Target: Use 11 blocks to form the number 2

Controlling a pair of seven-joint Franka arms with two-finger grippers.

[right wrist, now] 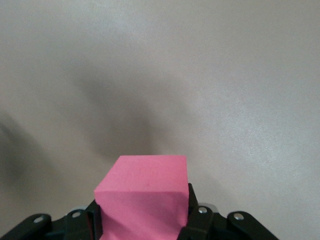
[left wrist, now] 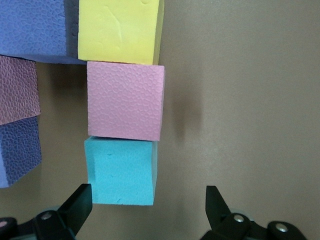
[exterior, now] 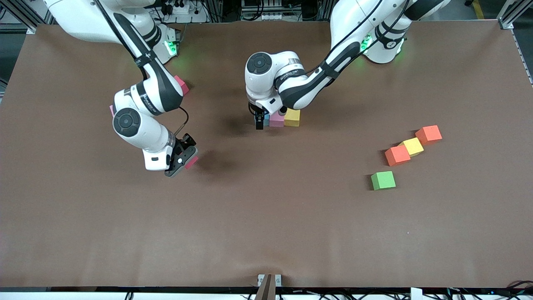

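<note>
The left tool (left wrist: 145, 212) hangs wide open just over a soft light blue foam cube (left wrist: 121, 171) on the brown table (exterior: 266, 225). That cube touches a pink foam cube (left wrist: 125, 101), then a yellow foam cube (left wrist: 119, 30), in one row of the started number 2. The right tool (exterior: 183, 160) squeezes a bright pink foam cube (right wrist: 145, 200) up over bare table. If it comes down crooked, I think it could bump the row apart.

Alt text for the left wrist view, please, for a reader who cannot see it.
The left end effector hangs open over a light blue block that ends a touching row with a pink block and a yellow block on the brown table; blue and pink blocks lie alongside.
</note>
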